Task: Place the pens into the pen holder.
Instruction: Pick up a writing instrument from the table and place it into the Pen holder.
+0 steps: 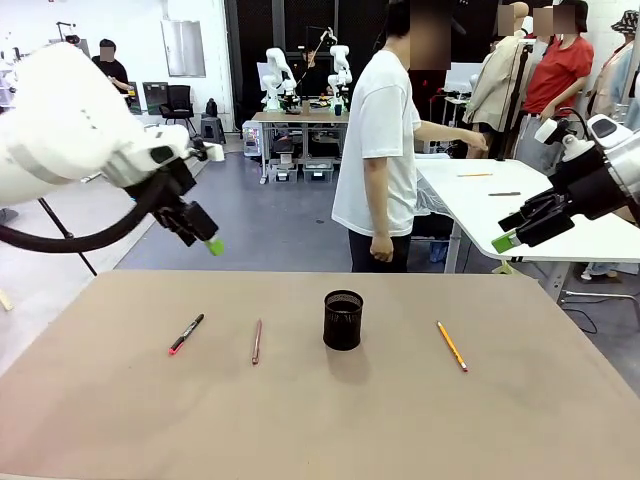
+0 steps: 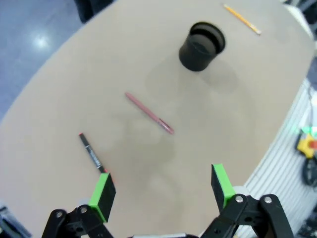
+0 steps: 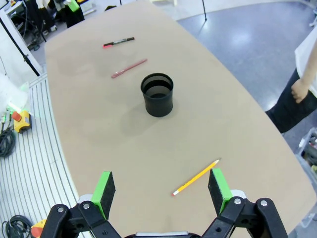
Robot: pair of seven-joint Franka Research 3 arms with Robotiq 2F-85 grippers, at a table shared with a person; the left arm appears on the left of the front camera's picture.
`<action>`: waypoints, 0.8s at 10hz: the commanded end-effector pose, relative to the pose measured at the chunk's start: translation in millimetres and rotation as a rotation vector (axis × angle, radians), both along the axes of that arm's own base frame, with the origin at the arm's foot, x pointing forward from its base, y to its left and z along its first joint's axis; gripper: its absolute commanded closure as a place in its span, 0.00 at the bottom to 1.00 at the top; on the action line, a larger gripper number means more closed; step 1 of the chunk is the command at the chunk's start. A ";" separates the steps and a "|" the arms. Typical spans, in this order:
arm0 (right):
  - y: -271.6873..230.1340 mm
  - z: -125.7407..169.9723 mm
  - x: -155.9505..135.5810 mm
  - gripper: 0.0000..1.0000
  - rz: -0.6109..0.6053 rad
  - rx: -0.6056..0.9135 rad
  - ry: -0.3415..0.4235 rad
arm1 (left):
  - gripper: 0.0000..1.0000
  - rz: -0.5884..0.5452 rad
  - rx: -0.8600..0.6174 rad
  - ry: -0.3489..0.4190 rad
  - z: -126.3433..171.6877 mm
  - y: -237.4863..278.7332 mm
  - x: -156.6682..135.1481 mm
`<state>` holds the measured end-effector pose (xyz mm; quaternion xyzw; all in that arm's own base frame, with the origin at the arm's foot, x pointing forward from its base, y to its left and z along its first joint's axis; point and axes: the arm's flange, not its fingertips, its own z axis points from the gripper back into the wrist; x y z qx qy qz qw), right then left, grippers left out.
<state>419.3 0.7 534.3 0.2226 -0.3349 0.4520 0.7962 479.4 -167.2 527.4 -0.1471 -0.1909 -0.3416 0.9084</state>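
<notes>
Three pens lie flat on the table, none in the pen holder: black pen and reddish-brown pen to its left, orange-yellow pencil to its right. Left gripper and right gripper hang above, jaws wide, empty. Risk: thin pens rolling from the pads; the holder, seemingly light, tipping if struck.

Pen holder sole upright obstacle, centre; wide bare table between it and pens.
</notes>
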 end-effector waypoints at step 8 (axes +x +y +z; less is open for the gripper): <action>1.4 -0.6 -0.5 0.00 0.004 0.028 -0.009 | 0.00 0.168 0.072 0.075 -58.2 -37.0 42.5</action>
